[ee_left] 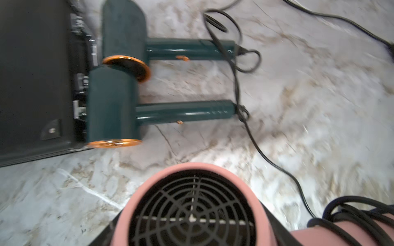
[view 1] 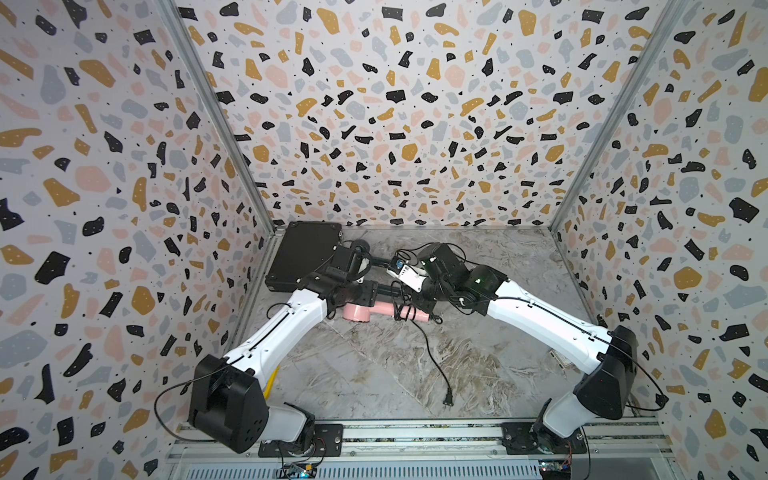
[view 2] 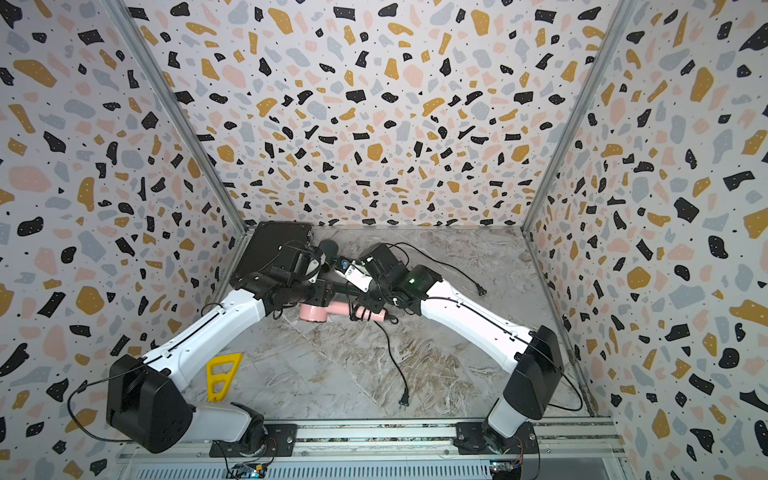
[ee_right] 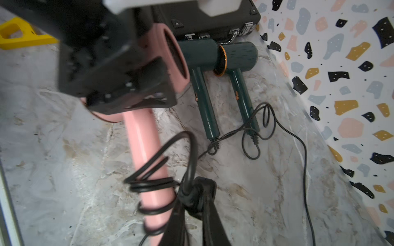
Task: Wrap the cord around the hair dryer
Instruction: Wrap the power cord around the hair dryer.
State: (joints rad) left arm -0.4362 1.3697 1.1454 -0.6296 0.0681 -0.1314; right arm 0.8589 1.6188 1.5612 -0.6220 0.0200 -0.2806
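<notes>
Over the table (view 1: 374, 374), left gripper (ee_right: 136, 91) clamps hair dryer (view 1: 357, 318) (pink), right gripper (ee_right: 191, 198) pinches cord (view 1: 436, 365).

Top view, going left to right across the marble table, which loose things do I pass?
Yellow tool → pink hair dryer → plug of its cord → another plug, farther back.

The pink hair dryer (view 1: 356, 319), its black rear grille (ee_left: 191, 213) showing, stretched sideways over the middle of the marble surface (view 1: 353, 382). Several loops of black cord (ee_right: 152, 184) circled the lower handle, and the loose remainder trailed forward to the plug (view 1: 448, 400).
</notes>
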